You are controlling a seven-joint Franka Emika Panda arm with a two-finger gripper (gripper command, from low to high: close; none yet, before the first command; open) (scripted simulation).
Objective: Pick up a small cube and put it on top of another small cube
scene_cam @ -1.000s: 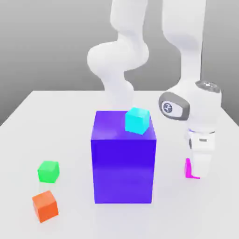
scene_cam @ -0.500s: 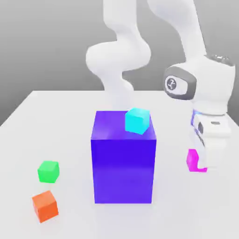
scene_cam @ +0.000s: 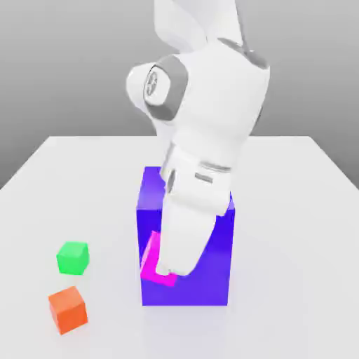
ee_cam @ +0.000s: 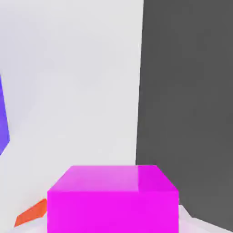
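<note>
- The surface (scene_cam: pixel 308 210) is a pale grey-white top; one white arm (scene_cam: pixel 210 91) reaches down over its middle.
- One big purple block (scene_cam: pixel 210 280) stands near the middle of the surface, toward its front edge, and the arm covers most of the block's top and front in the exterior view.
- The tool (scene_cam: pixel 167 270) is pinched narrow on the small cube (scene_cam: pixel 151 261), the one bright pink one. It hangs tilted in front of the purple block's face, off the surface.
- One green cube (scene_cam: pixel 73 257) and one orange cube (scene_cam: pixel 67 308) sit near the front corner on the exterior view's left, green just behind orange and apart from it.
- Step in hand, as I judge it: carrying. The pink cube is lifted and not yet set down.
- The next move calls for choosing a small cube as the base, bringing the pink cube level and square above it, lowering until it rests, then letting go.
</note>
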